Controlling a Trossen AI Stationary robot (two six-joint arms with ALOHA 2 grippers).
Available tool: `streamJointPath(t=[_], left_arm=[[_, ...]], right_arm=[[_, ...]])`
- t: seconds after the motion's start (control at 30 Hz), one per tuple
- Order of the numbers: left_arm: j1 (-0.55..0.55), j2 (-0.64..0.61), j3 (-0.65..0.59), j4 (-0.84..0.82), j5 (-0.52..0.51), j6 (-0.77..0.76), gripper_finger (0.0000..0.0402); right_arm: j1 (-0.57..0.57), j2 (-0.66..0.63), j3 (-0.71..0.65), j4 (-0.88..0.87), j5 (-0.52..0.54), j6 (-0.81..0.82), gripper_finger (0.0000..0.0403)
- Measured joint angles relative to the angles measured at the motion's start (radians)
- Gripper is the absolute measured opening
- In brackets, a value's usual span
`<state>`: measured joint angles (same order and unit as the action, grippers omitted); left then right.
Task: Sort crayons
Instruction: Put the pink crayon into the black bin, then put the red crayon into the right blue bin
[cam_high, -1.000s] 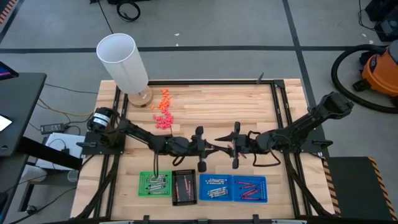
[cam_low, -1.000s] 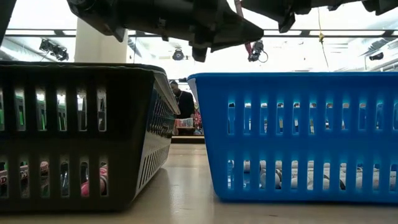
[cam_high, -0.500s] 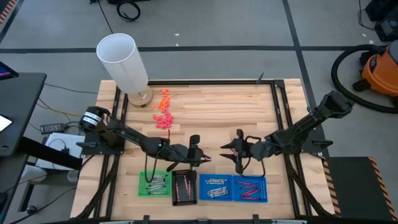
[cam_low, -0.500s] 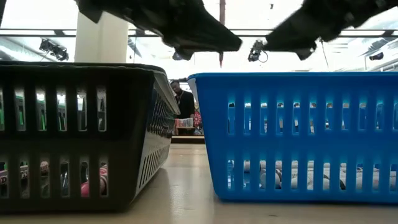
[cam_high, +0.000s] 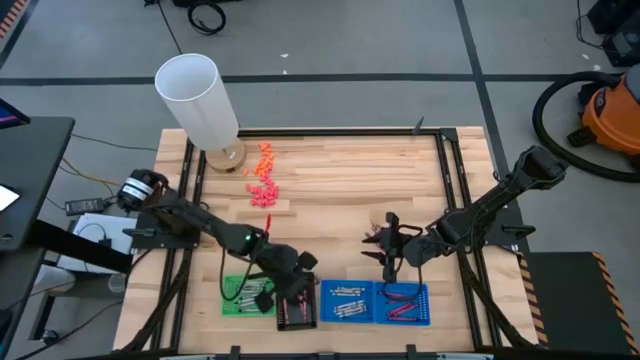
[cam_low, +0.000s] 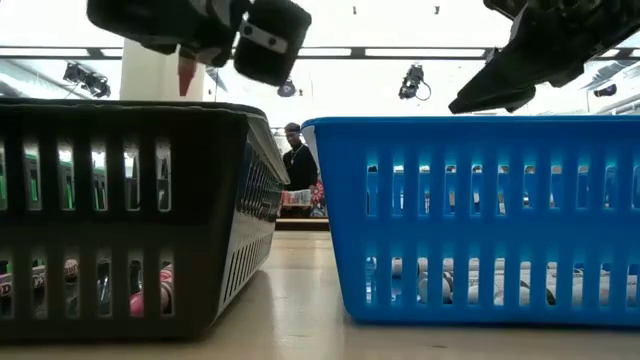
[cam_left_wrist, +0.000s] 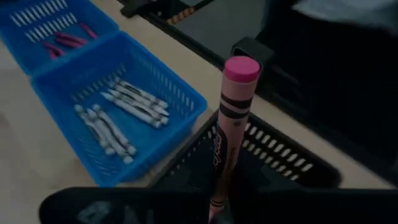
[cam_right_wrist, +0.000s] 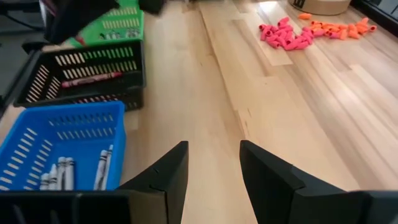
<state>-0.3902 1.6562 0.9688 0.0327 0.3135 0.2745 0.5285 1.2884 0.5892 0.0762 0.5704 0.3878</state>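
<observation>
Bright overhead light, blurred wrist foreground

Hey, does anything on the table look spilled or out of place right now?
Mostly tidy. The one loose spot is a scatter of small orange and pink lumps lying bare on the wood near the white cylinder, outside every tray. The crayons seen lie inside the trays, except a magenta crayon held upright by the left end effector.

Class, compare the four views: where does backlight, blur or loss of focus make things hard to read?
Low view: bright ceiling lights behind turn the left gripper into a silhouette. Left wrist view: the pink crayon is fairly sharp, while the blue basket behind is softer. Right wrist view: the right gripper is near and soft. High view: evenly lit.
</observation>
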Motion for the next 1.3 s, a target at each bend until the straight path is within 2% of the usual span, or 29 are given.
streamJointPath(t=[0.23, 0.67, 0.8, 1.03, 1.17, 1.3], left_arm=[[-0.085, 0.007, 0.001, -0.008, -0.216, 0.143, 0.0034], [-0.164, 0.075, 0.001, -0.096, -0.421, 0.414, 0.0039], [-0.173, 0.093, 0.001, -0.14, -0.46, 0.423, 0.0069], [-0.196, 0.092, 0.0, -0.138, -0.494, 0.419, 0.0152], [-0.224, 0.092, 0.0, -0.119, -0.597, 0.409, 0.018], [-0.256, 0.07, 0.001, -0.077, -0.729, 0.411, 0.0181]], right_arm=[[0.0, 0.0, 0.0, -0.027, 0.013, 0.002, 0.0154], [0.001, 0.001, 0.0, -0.025, 0.013, 0.007, 0.0153], [0.007, 0.001, 0.0, -0.032, 0.013, 0.013, 0.0153], [0.007, 0.001, 0.0, -0.033, 0.014, 0.012, 0.0153], [0.007, 0.001, 0.0, -0.035, 0.012, 0.013, 0.0153], [0.007, 0.001, 0.0, -0.046, 0.01, 0.047, 0.0153]])
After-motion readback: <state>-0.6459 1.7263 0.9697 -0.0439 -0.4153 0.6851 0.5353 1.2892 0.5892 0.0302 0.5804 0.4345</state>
